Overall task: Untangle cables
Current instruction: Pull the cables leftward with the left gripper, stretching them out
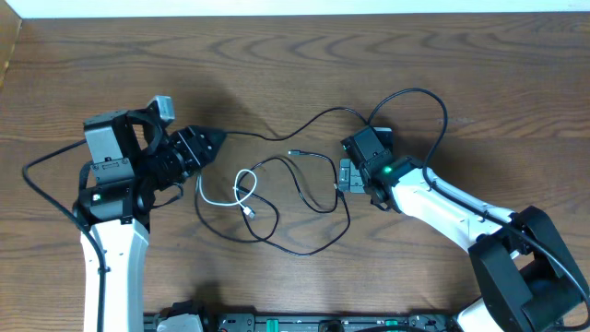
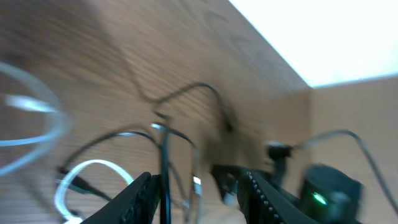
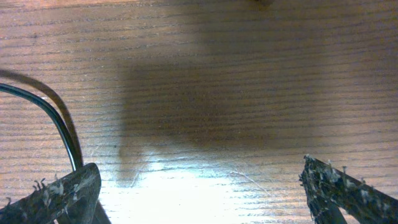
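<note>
Left gripper (image 1: 214, 140), overhead: it sits left of centre with its tip pointing right, partway along one of the black cables (image 1: 318, 114). That cable runs right and arcs round behind the right arm. I can't judge the jaws from up here. Right gripper (image 1: 343, 175) is at the right edge of the tangle. White cable (image 1: 221, 198) lies curled just right of the left gripper, crossing another black loop mid-table (image 1: 295, 55).

Left wrist view, blurred: the fingers (image 2: 134, 199) stand apart with nothing pinched, so I call it part open. One black cord rises just beside the picture-left finger, and the white loop is lower left.

Right wrist view: the fingers (image 3: 59, 193) are spread wide, open, with bare wood between them. Black cord runs by the picture-left finger; touching or not, I can't tell.
</note>
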Controlling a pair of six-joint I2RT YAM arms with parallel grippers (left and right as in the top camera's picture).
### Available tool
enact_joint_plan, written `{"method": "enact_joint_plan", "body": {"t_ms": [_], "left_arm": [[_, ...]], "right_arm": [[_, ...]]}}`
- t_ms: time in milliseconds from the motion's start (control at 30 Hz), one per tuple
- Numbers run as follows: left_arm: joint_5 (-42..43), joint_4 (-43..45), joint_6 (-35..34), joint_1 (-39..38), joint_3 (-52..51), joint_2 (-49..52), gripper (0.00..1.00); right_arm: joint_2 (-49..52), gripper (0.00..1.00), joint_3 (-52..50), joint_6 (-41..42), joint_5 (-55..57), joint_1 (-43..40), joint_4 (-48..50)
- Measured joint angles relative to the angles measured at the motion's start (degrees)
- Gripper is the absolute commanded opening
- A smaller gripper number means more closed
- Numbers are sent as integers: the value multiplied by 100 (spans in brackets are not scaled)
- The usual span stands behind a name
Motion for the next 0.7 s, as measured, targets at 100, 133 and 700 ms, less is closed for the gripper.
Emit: {"method": "enact_joint_plan", "body": {"t_ms": [100, 133, 700], "left_arm": [[-660, -9, 0, 0, 0, 0, 46], [-892, -24, 2, 0, 0, 0, 46], [-1617, -435, 87, 2, 0, 0, 8]], "right_arm": [[0, 99, 0, 2, 0, 0, -2], [0, 99, 0, 2, 0, 0, 0], [0, 99, 0, 2, 0, 0, -2]]}}
